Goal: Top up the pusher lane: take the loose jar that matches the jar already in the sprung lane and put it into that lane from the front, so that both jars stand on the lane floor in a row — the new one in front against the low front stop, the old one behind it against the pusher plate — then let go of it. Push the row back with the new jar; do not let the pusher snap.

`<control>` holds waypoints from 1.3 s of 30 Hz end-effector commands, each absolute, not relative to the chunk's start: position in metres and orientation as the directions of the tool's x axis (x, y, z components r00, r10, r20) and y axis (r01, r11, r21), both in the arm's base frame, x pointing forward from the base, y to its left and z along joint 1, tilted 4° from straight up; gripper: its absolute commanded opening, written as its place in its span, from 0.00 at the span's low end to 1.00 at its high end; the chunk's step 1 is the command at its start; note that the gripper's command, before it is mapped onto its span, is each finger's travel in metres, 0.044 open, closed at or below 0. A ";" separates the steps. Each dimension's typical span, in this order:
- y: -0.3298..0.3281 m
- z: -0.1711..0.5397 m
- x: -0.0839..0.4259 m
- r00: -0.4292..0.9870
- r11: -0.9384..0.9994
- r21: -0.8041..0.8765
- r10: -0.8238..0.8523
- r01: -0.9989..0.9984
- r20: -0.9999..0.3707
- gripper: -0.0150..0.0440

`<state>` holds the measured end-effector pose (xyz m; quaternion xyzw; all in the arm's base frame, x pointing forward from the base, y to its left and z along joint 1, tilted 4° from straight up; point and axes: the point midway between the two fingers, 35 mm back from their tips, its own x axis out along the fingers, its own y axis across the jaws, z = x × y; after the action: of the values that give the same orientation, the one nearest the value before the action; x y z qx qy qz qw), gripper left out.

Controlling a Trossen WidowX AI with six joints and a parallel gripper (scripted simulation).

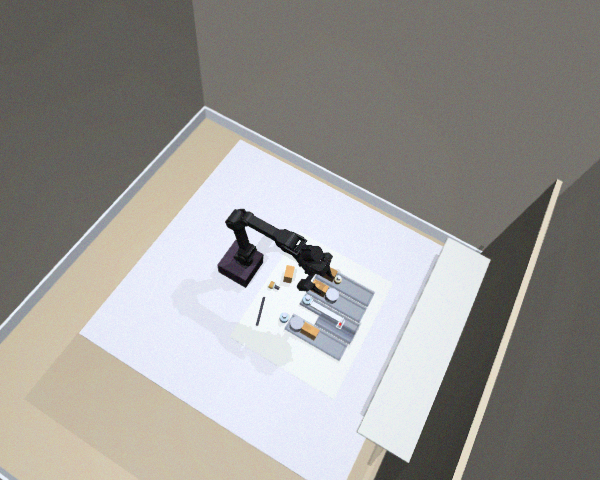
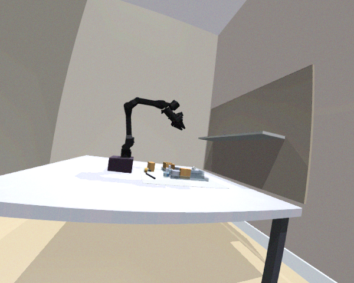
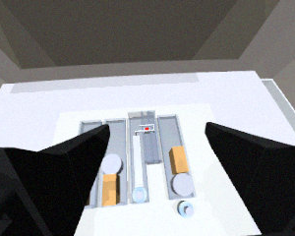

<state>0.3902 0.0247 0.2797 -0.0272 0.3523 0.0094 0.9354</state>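
The sprung lane [image 1: 327, 326] [image 3: 151, 149] lies among several grey lanes. A pale blue jar [image 1: 307, 299] [image 3: 140, 194] stands at its front end. A white strip [image 1: 325, 311] [image 3: 138, 159] runs behind that jar; I cannot make out the pusher plate clearly. A similar pale blue loose jar [image 1: 283, 317] [image 2: 166, 174] [image 3: 186, 209] stands on the mat, just in front of the outer lane. My gripper [image 2: 183, 128] [image 3: 157, 128] is open and empty, high above the lanes, with its fingers spread at both sides of the wrist view.
Orange blocks [image 1: 309, 330] [image 3: 178, 159] and grey round items [image 1: 296, 323] [image 3: 182, 184] occupy neighbouring lanes. Another orange block [image 1: 289, 273] [image 2: 151, 166], a small yellow item [image 1: 272, 284] and a black rod [image 1: 260, 311] lie nearer the arm's base. A raised shelf [image 1: 427, 341] [image 2: 241, 136] is beyond the lanes.
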 end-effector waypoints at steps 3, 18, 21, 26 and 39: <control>0.014 0.257 0.391 0.704 0.997 -0.067 -0.024 -0.034 -0.710 1.00; -0.086 0.045 0.306 0.003 0.994 -0.044 -0.044 -0.101 -0.999 1.00; -0.089 0.038 0.300 -0.031 0.994 -0.030 -0.033 -0.103 -0.999 1.00; -0.091 0.015 0.305 -0.031 0.994 -0.030 -0.034 -0.103 -0.999 1.00; -0.092 -0.012 0.305 -0.031 0.994 -0.030 -0.034 -0.103 -0.999 1.00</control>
<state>0.3075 -0.0937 -0.0027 -0.0499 0.7129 0.0198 0.6992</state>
